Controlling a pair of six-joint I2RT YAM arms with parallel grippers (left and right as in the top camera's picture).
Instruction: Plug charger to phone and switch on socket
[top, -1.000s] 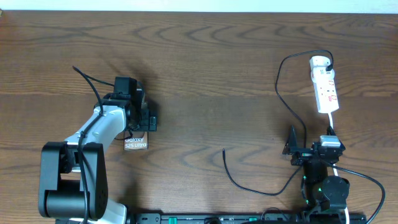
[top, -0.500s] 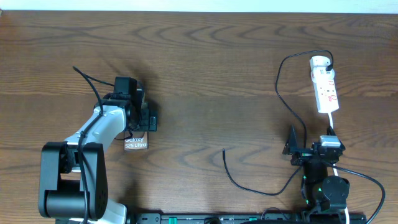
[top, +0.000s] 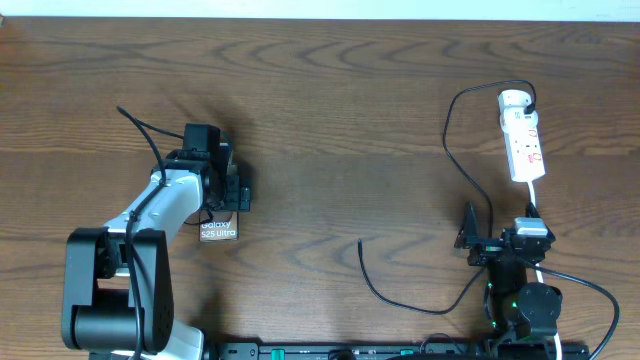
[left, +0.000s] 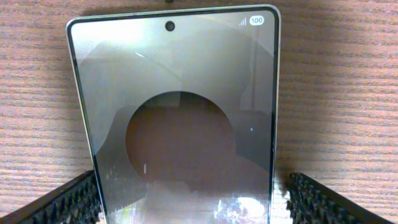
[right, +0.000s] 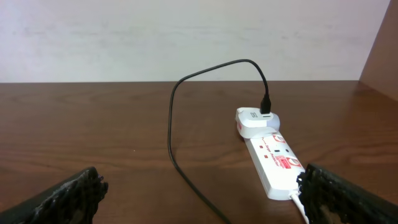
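phone (left: 174, 112) edges just inside left jaws

The overhead camera is looking straight down from high up, taking in the whole counter (top: 330, 100). The left wrist camera is pointing steeply down from very close, so the phone (left: 180, 93) is nearly filling its frame; overhead is showing that phone small, at left. The right wrist camera is sitting low, facing level across the counter toward the socket (right: 272, 157), which overhead is also showing.
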